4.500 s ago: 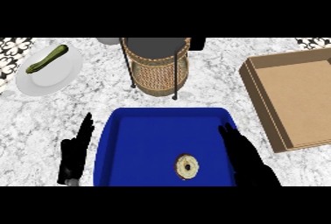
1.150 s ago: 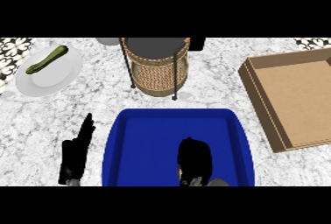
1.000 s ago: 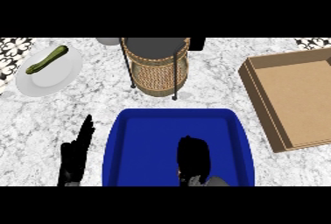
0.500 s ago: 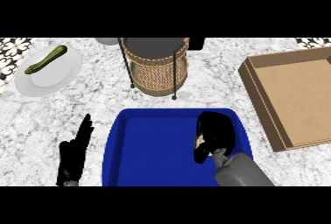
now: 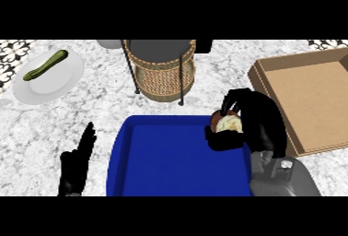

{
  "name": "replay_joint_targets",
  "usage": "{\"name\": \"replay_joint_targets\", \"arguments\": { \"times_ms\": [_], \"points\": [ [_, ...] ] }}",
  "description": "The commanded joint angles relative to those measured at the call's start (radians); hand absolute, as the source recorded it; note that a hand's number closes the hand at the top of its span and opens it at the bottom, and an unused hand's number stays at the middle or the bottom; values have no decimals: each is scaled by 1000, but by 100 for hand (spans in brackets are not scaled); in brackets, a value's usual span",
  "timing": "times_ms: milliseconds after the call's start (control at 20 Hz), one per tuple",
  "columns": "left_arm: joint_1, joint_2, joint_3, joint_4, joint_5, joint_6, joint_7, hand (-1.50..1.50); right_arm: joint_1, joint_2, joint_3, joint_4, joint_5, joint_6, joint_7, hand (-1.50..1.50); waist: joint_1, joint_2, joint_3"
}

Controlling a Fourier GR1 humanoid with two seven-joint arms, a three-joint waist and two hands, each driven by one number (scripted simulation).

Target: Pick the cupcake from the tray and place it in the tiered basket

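- A white marble counter [image 5: 102,110] fills the view. The tiered basket [image 5: 163,69], wicker-sided with thin dark legs, stands at its far middle.
- On the near side of the basket lies the blue tray [image 5: 170,156], its far edge just short of the basket's legs.
- The cupcake [image 5: 228,123] is near and to the right of the basket, over the tray's far right corner. It is round, so no long axis matters.
- The right hand [image 5: 258,120] is clenched round the cupcake, fingers curled over its far side and thumb below. Only the pale top and a strip of brown liner at its left show.
- From that hand the basket lies away from the robot and to the left, near but apart. The carry likely has to clear the basket's rim.
- The left hand [image 5: 76,161] rests with straight fingers, holding nothing, well to the near left of the basket.
- A cardboard box [image 5: 312,92] sits to the basket's right, and a plate [image 5: 41,90] with a green vegetable [image 5: 46,64] to its left.
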Motion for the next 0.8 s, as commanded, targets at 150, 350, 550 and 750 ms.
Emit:
{"name": "replay_joint_targets", "arguments": {
  "times_ms": [150,350,550,750],
  "points": [
    [28,-22,-25,-31,-22,21,3,0,-181,-76,-71,-315,18,203,146,150,8,-1,-1],
    [45,-29,-47,-54,-32,16,16,0,-379,-22,-118,-286,-11,319,258,150,20,2,-1],
    [-30,4,3,-18,0,-17,35,0,-482,6,-169,-121,25,260,201,150,22,6,-1],
    [-27,4,-7,-33,-14,-14,49,0,-561,26,-213,0,47,234,181,150,25,6,0]
  ]
}}
